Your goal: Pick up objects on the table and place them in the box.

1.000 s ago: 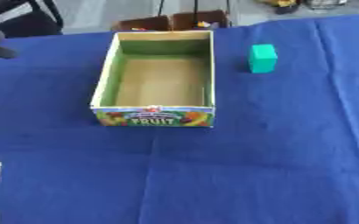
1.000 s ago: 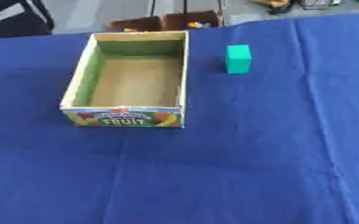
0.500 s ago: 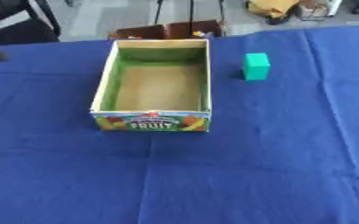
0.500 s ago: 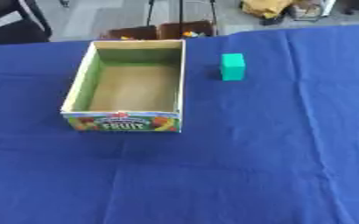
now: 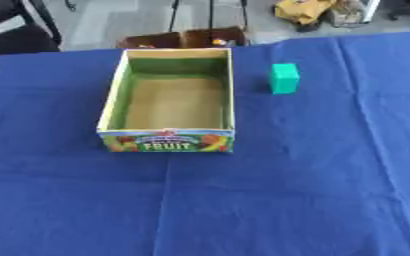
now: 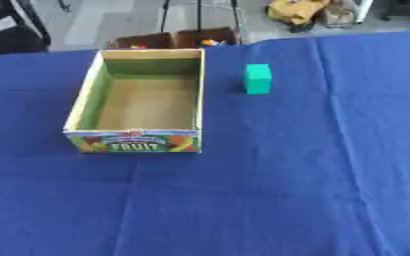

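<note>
- Left eye view: green block stands upright on blue cloth, just right of the empty fruit box.
- Likely light, rigid; pinch its flat sides.
- Neither hand shows; state unknown.

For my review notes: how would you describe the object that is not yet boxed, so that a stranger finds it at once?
On the blue cloth stands an open fruit box. To its right, level with its far end and apart from it, stands a green block. It is the only loose thing on the cloth.
</note>
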`<act>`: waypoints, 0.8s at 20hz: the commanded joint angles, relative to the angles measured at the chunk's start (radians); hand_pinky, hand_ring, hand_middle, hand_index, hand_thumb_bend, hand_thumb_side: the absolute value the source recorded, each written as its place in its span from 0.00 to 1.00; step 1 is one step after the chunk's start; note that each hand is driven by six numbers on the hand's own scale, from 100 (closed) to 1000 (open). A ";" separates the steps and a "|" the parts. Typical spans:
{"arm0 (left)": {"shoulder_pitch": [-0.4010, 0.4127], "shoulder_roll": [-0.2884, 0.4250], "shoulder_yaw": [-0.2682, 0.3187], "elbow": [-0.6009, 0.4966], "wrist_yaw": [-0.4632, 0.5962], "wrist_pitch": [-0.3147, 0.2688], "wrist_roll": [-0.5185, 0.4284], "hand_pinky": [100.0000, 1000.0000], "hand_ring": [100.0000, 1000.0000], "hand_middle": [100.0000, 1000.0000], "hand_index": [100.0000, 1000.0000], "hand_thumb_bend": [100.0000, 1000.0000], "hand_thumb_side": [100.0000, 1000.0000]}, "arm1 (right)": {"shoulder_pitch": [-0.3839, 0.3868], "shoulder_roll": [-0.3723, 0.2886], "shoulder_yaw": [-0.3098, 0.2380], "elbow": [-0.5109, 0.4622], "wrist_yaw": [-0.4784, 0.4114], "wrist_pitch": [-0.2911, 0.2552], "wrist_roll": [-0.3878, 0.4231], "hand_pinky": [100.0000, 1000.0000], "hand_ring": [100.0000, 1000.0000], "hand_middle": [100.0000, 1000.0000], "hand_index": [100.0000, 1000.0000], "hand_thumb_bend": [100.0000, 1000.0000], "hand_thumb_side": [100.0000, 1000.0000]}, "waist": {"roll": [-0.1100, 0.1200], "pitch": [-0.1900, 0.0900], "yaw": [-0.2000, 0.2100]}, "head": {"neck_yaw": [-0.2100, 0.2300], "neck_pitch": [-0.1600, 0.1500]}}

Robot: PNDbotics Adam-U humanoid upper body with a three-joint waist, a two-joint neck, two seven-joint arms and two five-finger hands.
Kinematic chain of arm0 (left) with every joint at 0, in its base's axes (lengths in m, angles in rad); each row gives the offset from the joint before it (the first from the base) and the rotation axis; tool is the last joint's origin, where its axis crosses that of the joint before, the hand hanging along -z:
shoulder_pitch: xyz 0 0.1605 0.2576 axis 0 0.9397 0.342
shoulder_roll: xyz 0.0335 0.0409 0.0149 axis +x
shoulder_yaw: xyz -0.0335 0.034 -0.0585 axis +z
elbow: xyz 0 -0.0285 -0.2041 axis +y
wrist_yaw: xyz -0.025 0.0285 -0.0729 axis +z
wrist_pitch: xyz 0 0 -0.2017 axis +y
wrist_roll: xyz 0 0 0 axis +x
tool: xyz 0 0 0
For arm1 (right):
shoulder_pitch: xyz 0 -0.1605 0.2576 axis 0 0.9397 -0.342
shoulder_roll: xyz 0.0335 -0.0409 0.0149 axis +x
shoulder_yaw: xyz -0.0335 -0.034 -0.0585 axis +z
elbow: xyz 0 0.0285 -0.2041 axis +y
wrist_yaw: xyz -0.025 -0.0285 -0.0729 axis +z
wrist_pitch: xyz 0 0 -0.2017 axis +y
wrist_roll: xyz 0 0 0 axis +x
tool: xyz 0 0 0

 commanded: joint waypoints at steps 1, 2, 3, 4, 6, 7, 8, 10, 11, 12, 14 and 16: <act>-0.003 0.025 -0.002 -0.018 0.004 0.003 -0.005 0.59 0.69 0.78 0.99 0.00 1.00 | -0.074 -0.041 0.017 0.125 0.068 -0.043 0.061 0.73 0.86 0.71 0.89 0.73 1.00 | -0.003 -0.025 0.004 | -0.012 -0.015; -0.002 0.025 -0.002 -0.018 0.004 0.003 -0.005 0.59 0.69 0.78 0.99 0.00 1.00 | -0.097 -0.042 0.023 0.173 0.088 -0.063 0.090 0.73 0.86 0.71 0.90 0.85 1.00 | -0.003 -0.026 0.006 | -0.015 -0.015; -0.001 0.025 -0.003 -0.018 0.004 0.003 -0.006 0.59 0.69 0.78 0.99 0.00 1.00 | -0.119 -0.042 0.026 0.221 0.108 -0.083 0.119 0.73 0.86 0.71 0.89 0.96 1.00 | -0.003 -0.026 0.008 | -0.018 -0.015; 0.000 0.024 -0.003 -0.018 0.004 0.004 -0.007 0.59 0.69 0.78 0.99 0.00 1.00 | -0.141 -0.041 0.026 0.271 0.133 -0.101 0.152 0.73 0.86 0.71 0.90 1.00 1.00 | -0.003 -0.026 0.010 | -0.020 -0.015; 0.001 0.023 -0.005 -0.018 0.003 0.005 -0.010 0.59 0.69 0.78 0.99 0.00 1.00 | -0.181 -0.035 0.025 0.365 0.186 -0.133 0.219 0.74 0.86 0.72 0.90 1.00 0.99 | -0.003 -0.026 0.012 | -0.026 -0.018; 0.001 0.022 -0.006 -0.018 0.003 0.006 -0.011 0.59 0.69 0.78 0.99 0.00 1.00 | -0.199 -0.033 0.022 0.408 0.210 -0.148 0.248 0.74 0.87 0.72 0.90 1.00 0.88 | -0.004 -0.026 0.014 | -0.029 -0.019; 0.002 0.022 -0.006 -0.018 0.003 0.006 -0.012 0.59 0.69 0.78 0.99 0.00 1.00 | -0.216 -0.031 0.019 0.453 0.239 -0.160 0.278 0.74 0.87 0.72 0.90 1.00 0.78 | -0.004 -0.027 0.015 | -0.031 -0.021; 0.003 0.022 -0.008 -0.018 0.004 0.007 -0.013 0.59 0.69 0.78 0.99 0.00 1.00 | -0.249 -0.026 0.015 0.541 0.304 -0.183 0.334 0.74 0.87 0.73 0.90 1.00 0.61 | -0.004 -0.028 0.017 | -0.034 -0.025; 0.003 0.022 -0.009 -0.018 0.004 0.007 -0.014 0.59 0.69 0.78 0.99 0.00 1.00 | -0.264 -0.022 0.011 0.579 0.339 -0.193 0.356 0.74 0.88 0.74 0.90 1.00 0.56 | -0.004 -0.028 0.018 | -0.035 -0.026; 0.004 0.022 -0.010 -0.018 0.005 0.007 -0.015 0.59 0.69 0.78 0.99 0.00 1.00 | -0.279 -0.018 0.008 0.618 0.381 -0.201 0.378 0.74 0.88 0.75 0.90 1.00 0.51 | -0.004 -0.028 0.019 | -0.036 -0.027; 0.004 0.022 -0.012 -0.018 0.005 0.007 -0.018 0.59 0.69 0.78 0.99 0.00 1.00 | -0.303 -0.005 -0.004 0.679 0.469 -0.209 0.411 0.75 0.88 0.75 0.90 1.00 0.50 | -0.003 -0.028 0.022 | -0.040 -0.029; 0.004 0.021 -0.013 -0.018 0.006 0.007 -0.020 0.59 0.69 0.78 0.99 0.00 1.00 | -0.321 0.012 -0.020 0.725 0.545 -0.208 0.428 0.75 0.88 0.76 0.89 1.00 0.50 | -0.003 -0.027 0.025 | -0.046 -0.032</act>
